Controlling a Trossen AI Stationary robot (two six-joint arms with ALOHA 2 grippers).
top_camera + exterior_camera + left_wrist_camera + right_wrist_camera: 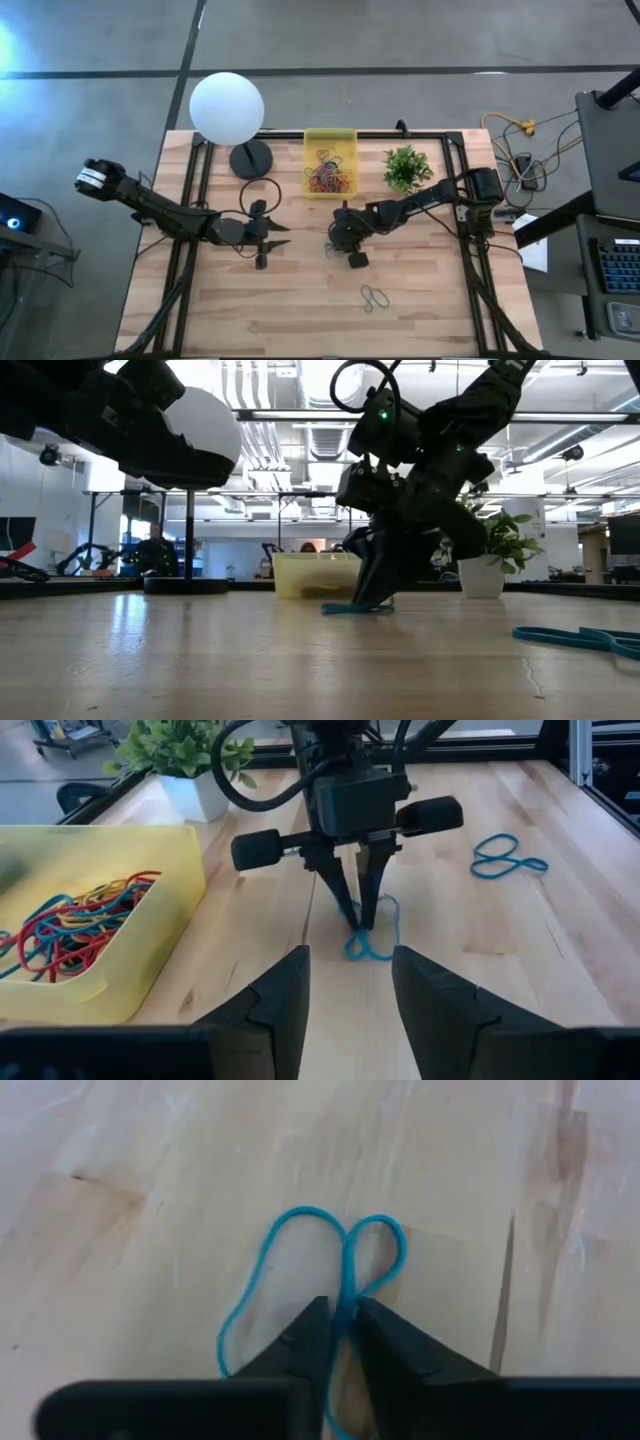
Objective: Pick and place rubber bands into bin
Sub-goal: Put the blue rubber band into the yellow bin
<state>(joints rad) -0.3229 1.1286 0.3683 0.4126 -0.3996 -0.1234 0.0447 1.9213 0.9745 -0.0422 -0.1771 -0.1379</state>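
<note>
On the left side of the table, the left gripper (262,240) hovers above the wood with nothing between its 2 fingers, which stand apart with a clear gap. It seems to wait there, near the black base of the white globe lamp (227,108), so that it does not disturb the other arm.

Farther right, at the far edge of the table (300,310), sits the yellow bin (330,135). It already holds a loose heap of red, blue and orange rubber bands (70,925). The bin lies just behind the working area, probably so that each carry is short.

In front of the bin, the right gripper (343,1342) points down at the wood. Its 2 fingers are drawn narrow and pinch the blue rubber band (300,1270) where the strands cross in the middle. The 2 loops of this band lie flat on the table on either side of the tips, so it is gripped but not yet lifted. Pinching at the crossing probably catches both strands together.

Right of the bin stands a small green plant (405,167). Nearer the front edge, well apart from the gripper, another band (375,297) waits on the wood for a later pick
</note>
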